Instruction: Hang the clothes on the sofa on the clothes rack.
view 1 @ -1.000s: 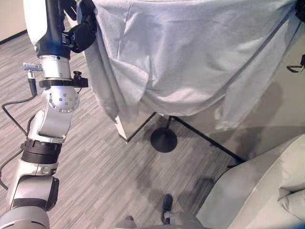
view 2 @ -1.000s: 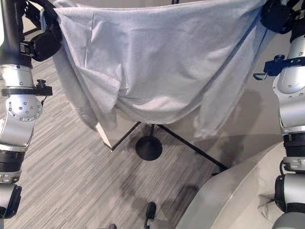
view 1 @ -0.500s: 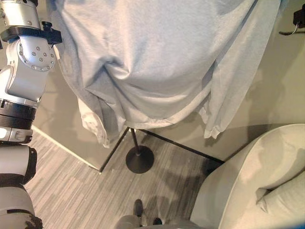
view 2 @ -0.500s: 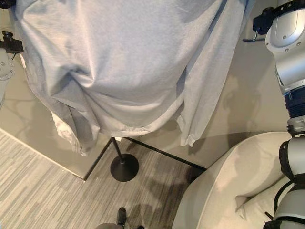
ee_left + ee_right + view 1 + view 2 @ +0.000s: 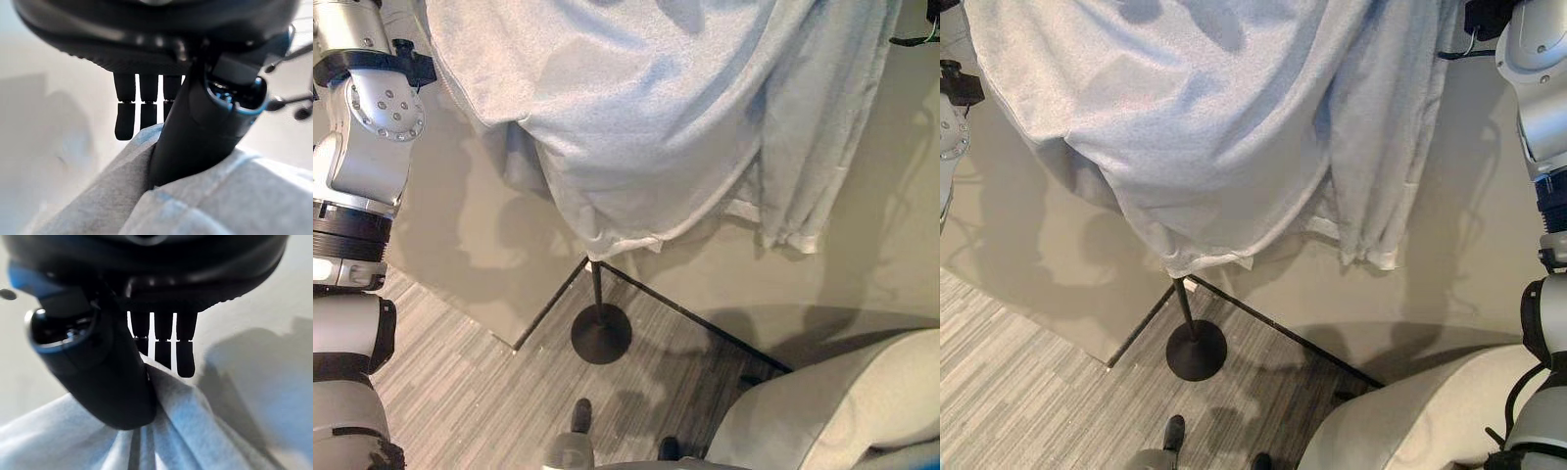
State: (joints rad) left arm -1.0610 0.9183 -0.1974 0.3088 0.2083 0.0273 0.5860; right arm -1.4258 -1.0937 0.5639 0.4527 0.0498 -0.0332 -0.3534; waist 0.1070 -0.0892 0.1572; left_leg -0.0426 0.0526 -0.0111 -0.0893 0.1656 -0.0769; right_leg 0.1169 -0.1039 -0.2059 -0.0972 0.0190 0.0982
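hanging grey garment (image 5: 636, 117), apparently pinched by left hand (image 5: 195, 127), right hand (image 5: 112, 377)

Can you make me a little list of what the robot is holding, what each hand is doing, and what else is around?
held thing: pale grey garment, hanging spread between both raised arms
left hand: thumb and fingers pinch the cloth
right hand: thumb and fingers pinch the cloth
below the garment: black rack pole with round base on the floor
sofa: pale, on the robot's right
backdrop: beige wall
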